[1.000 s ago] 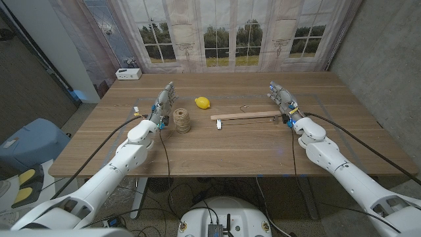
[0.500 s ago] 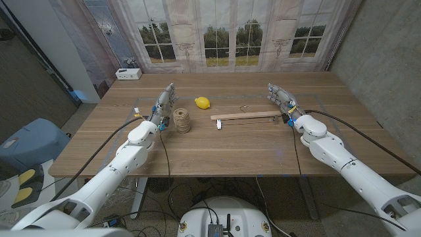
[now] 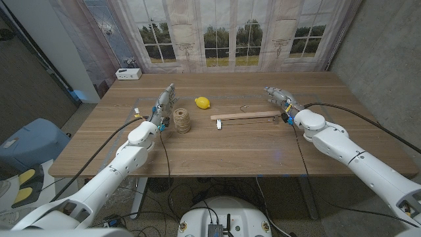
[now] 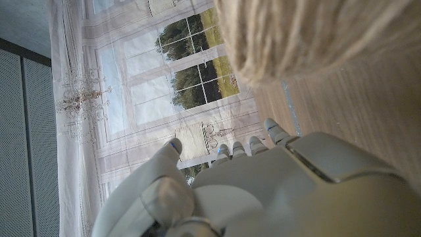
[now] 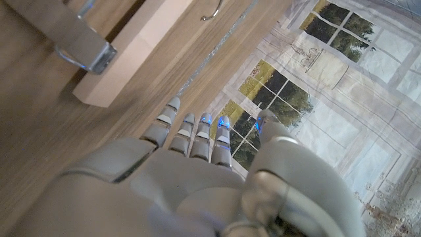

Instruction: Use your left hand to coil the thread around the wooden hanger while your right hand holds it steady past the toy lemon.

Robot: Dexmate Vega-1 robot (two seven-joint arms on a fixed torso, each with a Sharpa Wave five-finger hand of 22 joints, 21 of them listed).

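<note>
One spool of thread stands on the surface left of your wooden hanger — the toy lemon sits between them, a bit farther back. Your left robot hand waits just beside the spool, fingers extended, holding nothing. Your right robot hand — open too — hovers near the hanger's right end.

Open wood lies between the right hand and the hanger. The spool sits just beside the left hand, and the lemon is between spool and hanger.
</note>
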